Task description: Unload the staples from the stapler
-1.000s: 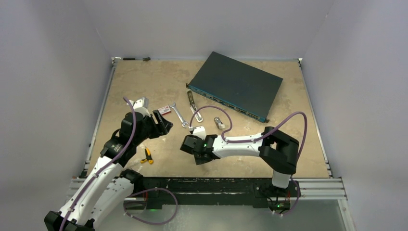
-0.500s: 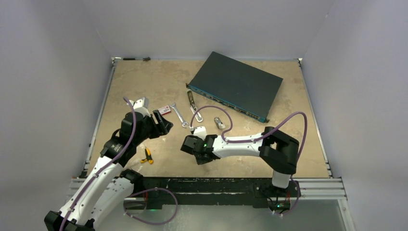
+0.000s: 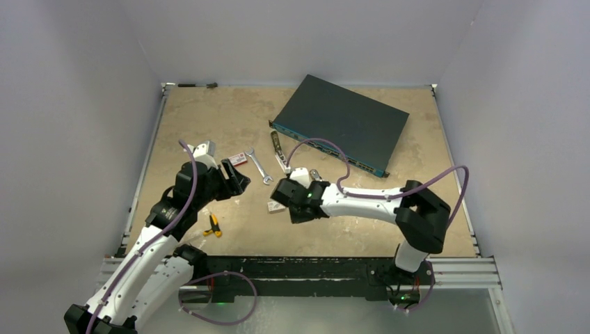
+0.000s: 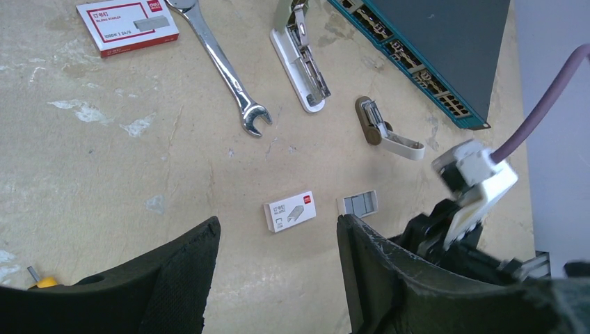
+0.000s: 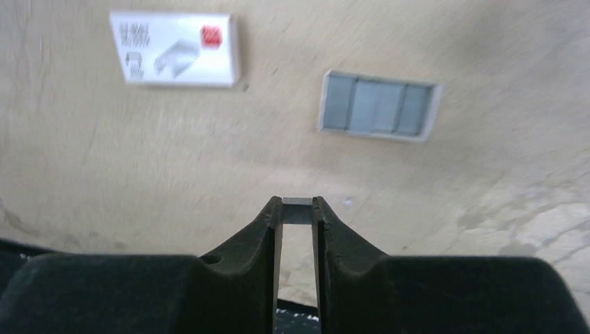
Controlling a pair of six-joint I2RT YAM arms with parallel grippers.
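The stapler point(image 4: 303, 69) lies opened flat on the bench point(image 3: 209, 118), at 12 o'clock from the right pincer point(image 5: 298, 217), with the wrench point(image 4: 222, 69) at its 9 o'clock and the switch point(image 4: 431, 42) at its 2 o'clock. The right pincer is nearly closed on a short grey staple strip point(image 5: 298, 203), pinched between its tips just above the bench. A tray point(image 5: 379, 106) holding grey staple blocks sits at its 1 o'clock and a small box point(image 5: 179, 49) at its 11 o'clock. We judge that unloading is well along: a strip is out of the stapler and in the grip, and setting it down, likely in the tray, is left. The left pincer point(image 4: 278, 229) hangs open and empty, well apart from the stapler. We cannot tell whether any staples sit in the stapler's metal channel, as it is too small in every view, and its far end is cut off in the left wrist view. From above, the right pincer's tips are hidden under its wrist. A small brown-and-white piece point(image 4: 386, 132) at 4 o'clock from the stapler is hard to identify.
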